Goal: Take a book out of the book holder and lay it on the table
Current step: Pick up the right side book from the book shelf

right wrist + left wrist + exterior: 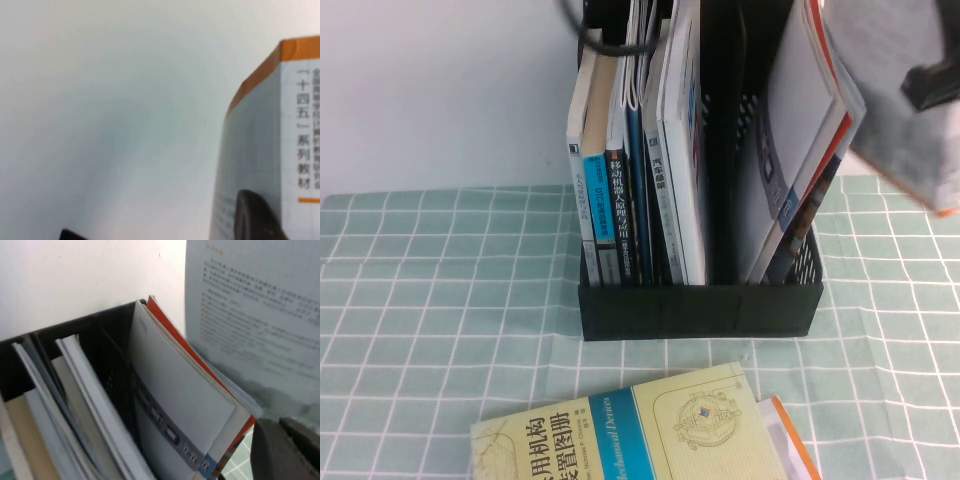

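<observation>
1. The book (295, 125) is held in the air at the high view's right edge, beside the book holder (700, 305) and clear of its slots; orange border visible, long axis not readable.
2. Right gripper (932, 85): jaws clamped on the book, one pad (257, 217) on its cover.
3. Left gripper (285, 450) sits above the holder's right side; jaw state: closed.
4. Grey magazine (810, 150) leans right in the right slot.
5. Yellow book (640, 430) lies flat on the counter (420, 300) in front; left side open.

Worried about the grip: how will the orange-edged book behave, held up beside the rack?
Likely to sag or swing: the book is large, and the right gripper, up right of the book holder, seems to pinch one edge only. Its smooth-looking cover may slip in the grip. The left gripper hangs over the holder's top, giving no support.
</observation>
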`<action>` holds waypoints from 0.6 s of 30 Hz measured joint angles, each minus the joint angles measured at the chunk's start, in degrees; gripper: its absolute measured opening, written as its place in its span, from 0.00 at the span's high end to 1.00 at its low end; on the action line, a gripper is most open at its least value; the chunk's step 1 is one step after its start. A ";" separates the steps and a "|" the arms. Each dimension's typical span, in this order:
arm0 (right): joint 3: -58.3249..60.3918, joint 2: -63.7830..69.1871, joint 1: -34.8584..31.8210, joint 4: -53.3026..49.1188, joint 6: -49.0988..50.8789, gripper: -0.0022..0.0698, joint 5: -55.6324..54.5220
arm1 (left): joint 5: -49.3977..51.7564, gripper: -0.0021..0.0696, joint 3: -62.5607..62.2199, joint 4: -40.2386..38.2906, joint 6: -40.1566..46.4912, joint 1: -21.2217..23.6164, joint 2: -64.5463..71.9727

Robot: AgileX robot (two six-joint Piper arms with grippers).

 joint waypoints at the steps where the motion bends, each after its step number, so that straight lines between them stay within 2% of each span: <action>1: -1.23 -2.12 0.00 -2.05 -1.02 0.74 2.36 | 1.53 0.97 0.00 0.58 0.38 0.00 -1.59; 5: -6.59 -8.74 -0.10 -15.65 0.01 0.74 12.38 | 6.92 0.97 0.00 4.49 0.64 0.00 -7.51; 9: -10.79 -13.51 -0.10 -36.23 12.33 0.74 18.30 | 10.77 0.97 0.00 6.80 0.53 0.00 -13.04; 13: -12.16 -16.90 -0.10 -58.72 31.58 0.74 15.90 | 14.64 0.97 0.00 7.04 0.53 0.00 -17.33; 16: -12.35 -17.40 -0.10 -74.20 46.38 0.74 9.20 | 16.51 0.97 0.43 7.30 -0.67 0.00 -19.82; 18: -12.35 -17.06 -0.10 -82.75 52.69 0.74 3.47 | 14.98 0.97 2.88 7.12 -1.36 0.00 -21.86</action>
